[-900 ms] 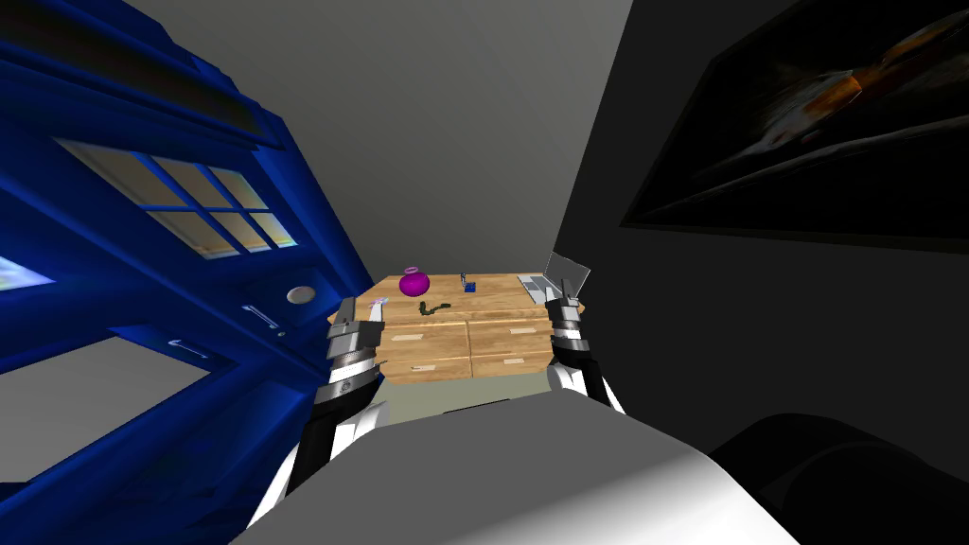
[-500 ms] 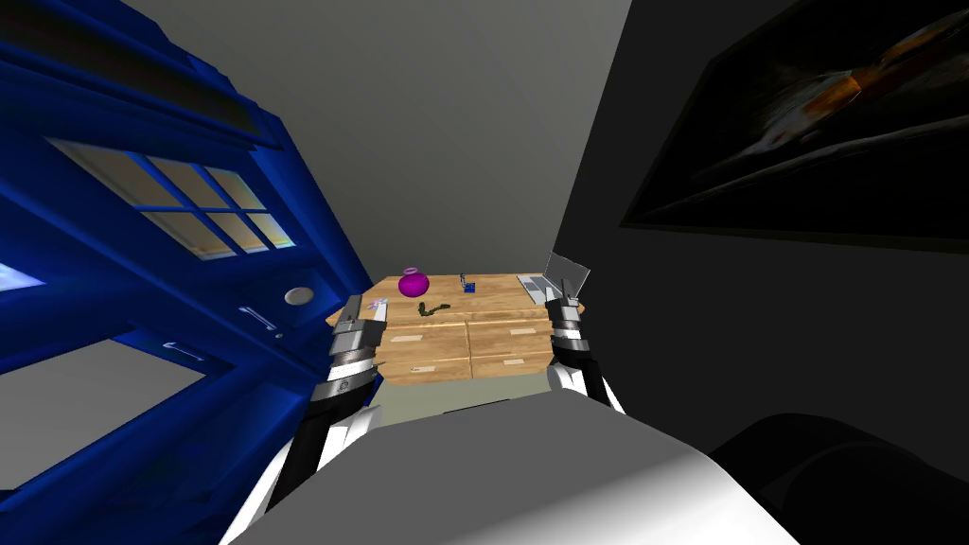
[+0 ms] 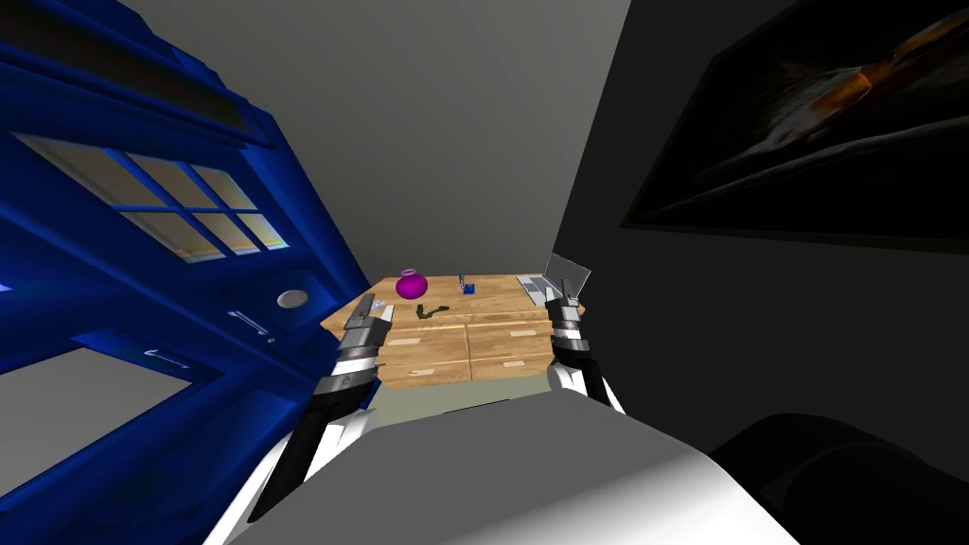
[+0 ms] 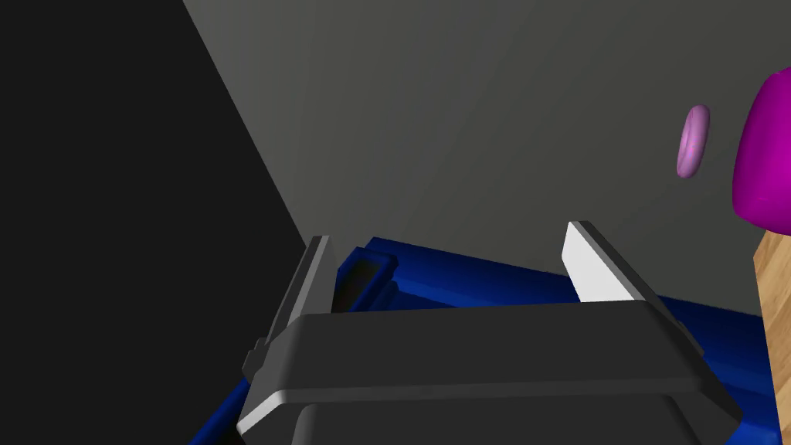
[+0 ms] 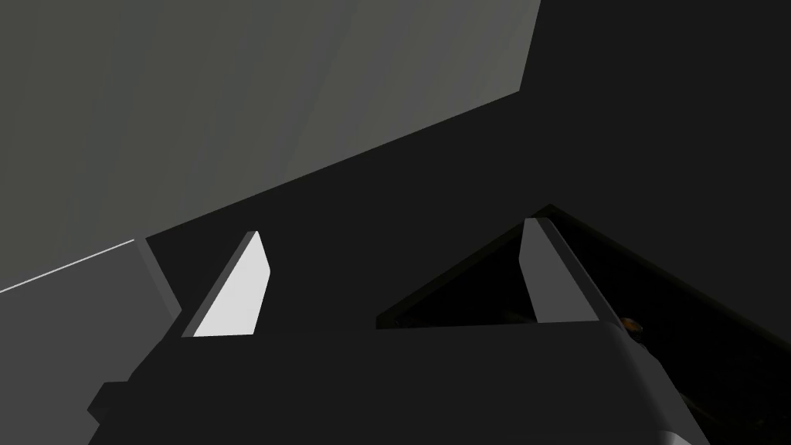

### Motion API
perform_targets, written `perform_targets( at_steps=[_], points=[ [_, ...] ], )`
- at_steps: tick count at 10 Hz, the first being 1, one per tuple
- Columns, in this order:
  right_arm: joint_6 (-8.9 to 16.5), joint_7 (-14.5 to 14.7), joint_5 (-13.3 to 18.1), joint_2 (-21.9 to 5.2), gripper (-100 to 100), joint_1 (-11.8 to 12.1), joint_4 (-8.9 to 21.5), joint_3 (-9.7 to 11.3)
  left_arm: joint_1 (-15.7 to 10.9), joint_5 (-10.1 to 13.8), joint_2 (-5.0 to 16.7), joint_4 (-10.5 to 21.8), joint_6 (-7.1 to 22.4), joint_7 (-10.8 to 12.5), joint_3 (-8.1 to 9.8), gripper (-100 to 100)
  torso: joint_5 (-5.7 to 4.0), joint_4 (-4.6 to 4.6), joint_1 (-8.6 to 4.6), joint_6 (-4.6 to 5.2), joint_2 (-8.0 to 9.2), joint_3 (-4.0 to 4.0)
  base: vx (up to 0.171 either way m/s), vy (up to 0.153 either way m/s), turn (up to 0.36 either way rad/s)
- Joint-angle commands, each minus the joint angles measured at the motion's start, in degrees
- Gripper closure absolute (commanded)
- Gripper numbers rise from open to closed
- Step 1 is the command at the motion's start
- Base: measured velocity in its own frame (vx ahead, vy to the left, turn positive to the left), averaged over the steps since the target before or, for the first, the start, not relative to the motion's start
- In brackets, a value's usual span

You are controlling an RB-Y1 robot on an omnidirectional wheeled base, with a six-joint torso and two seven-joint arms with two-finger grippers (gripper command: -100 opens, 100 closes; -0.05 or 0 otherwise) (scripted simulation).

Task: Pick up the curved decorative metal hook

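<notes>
At the far left stands a tall deep-blue cabinet with paned windows (image 3: 189,213). Just beside it the left gripper (image 4: 448,232) is raised at the left front corner of the light wooden chest of drawers (image 3: 492,301), its two blade fingers spread wide with nothing between them. On the wooden top sits a round magenta vase (image 3: 411,284). Slightly nearer the front edge and to the right of the vase lies the small, dark, S-curved hook (image 3: 431,309), flat on the wood and touching nothing else. It is near the left gripper but not yet under it. Further right are a small blue object (image 3: 467,287) and an open grey laptop (image 3: 556,280) at the right end. The right gripper (image 5: 395,227) hovers by that corner, equally wide open and empty, and beyond it a dark framed picture (image 3: 814,123) hangs on the wall. The hook looks thin, rigid and light, so it should lift without bending. Its smooth, low profile may let it slide or twist between flat blades. The straighter middle stretch seems the safest hold, pinched across its narrow width from above, with the fingertips brought close to the wood.
</notes>
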Motion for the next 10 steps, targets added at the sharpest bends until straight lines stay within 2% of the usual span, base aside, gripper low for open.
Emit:
perform_targets(
  at_steps=[1,3,4,6,7,8,10],
  points=[
    [0.0,0.0,0.0,0.0,0,0.0,0.0,0.0,0.3,0.1,1.0,-0.6,2.9,0.4,-0.38,-100,0.0,0.0,0.0,0.0,0.0,0.0,0.039,-0.001,-0.019],
    [0.0,0.0,0.0,0.0,0,0.0,0.0,0.0,0.5,0.2,1.8,-1.5,6.2,0.9,-0.95,-100,-0.01,0.0,-0.03,0.0,-0.01,-0.01,0.045,-0.009,-0.023],
    [0.0,0.0,0.0,0.0,0,0.0,0.0,0.0,0.5,0.2,1.8,-1.5,6.9,0.9,-0.95,-100,-0.01,-0.01,-0.04,0.0,-0.03,-0.02,0.033,-0.002,-0.006],
    [0.0,0.0,0.0,0.0,0,0.0,0.0,0.0,0.6,0.3,2.2,-2.5,10.6,1.4,-1.48,-100,0.0,0.0,-0.02,0.0,0.03,0.02,0.03,-0.005,-0.023],
    [0.0,0.0,0.0,0.0,0,0.0,0.0,0.0,0.6,0.3,2.2,-2.5,11.2,1.4,-1.48,-100,-0.01,0.0,-0.04,0.0,0.02,0.01,0.025,-0.006,-0.01],
    [0.0,0.0,0.0,0.0,0,0.0,0.0,0.0,0.7,0.3,2.4,-3.0,13.5,1.5,-1.7,-100,-0.01,0.01,-0.04,-0.01,0.05,0.02,0.026,0.001,-0.019],
    [0.0,0.0,0.0,0.0,0,0.0,0.0,0.0,0.7,0.3,2.4,-3.6,16.0,1.7,-1.88,-100,0.0,0.0,-0.02,0.0,0.01,0.01,0.035,-0.003,-0.024]
  ],
)
